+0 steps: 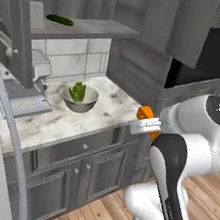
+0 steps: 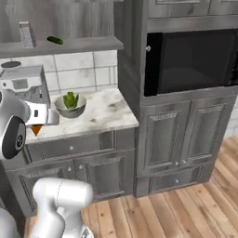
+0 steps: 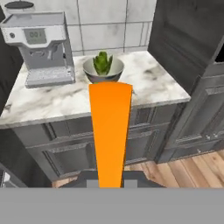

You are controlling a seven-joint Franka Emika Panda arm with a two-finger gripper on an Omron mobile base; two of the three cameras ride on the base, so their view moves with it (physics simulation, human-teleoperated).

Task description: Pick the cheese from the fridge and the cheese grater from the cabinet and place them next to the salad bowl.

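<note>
The pincer is mostly hidden behind the arm, its fingers clamped tight on the cheese. The wedge's long axis points toward the salad bowl on the table, off the table's front edge.

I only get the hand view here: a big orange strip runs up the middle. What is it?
Observer: That is the cheese, a small orange wedge shut in the gripper, held out in front of the counter's edge.
Operator: Anything above the counter I'm missing?
Observer: Yes, an open shelf hangs over it, and the cheese grater stands on it.
Operator: Just the grater up there?
Observer: A dark green cucumber-like item lies beside the grater, apart from it.
</note>
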